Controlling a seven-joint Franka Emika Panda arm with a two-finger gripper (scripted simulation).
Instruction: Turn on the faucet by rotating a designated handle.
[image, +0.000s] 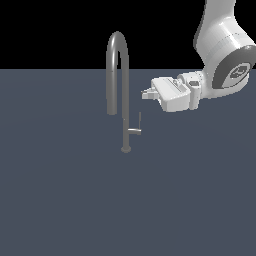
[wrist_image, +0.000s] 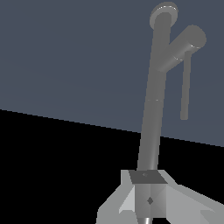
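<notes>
Gripper (image: 146, 93): white, lying roughly horizontal, fingertips pointing toward the exterior view's left; holds nothing and touches nothing. How far the jaws stand apart: cannot tell, the tip is small in the ext. view and the wrist view shows only pale finger bodies around a dark centre block. Tip sits just beside the faucet (image: 125, 90) stem, on the ext. view's right of it, at approx. the height of the spout's open end, and above the handle (image: 137, 127), apart from it. Arm: white w/ a dark grey joint band, comes in from the upper right of the ext. view, wrist bent so the hand reaches sideways. Faucet: grey metal gooseneck, upright, thin stem on a small round base, inverted-U spout arching to the ext. view's left. Handle: small L-shaped lever, short stub off the lower stem toward the ext. view's right, slim rod rising from its end. Surface (image: 60, 200): flat, plain slate-blue, fills the lower part of the scene; faucet stands on it. Background: black, featureless.
</notes>
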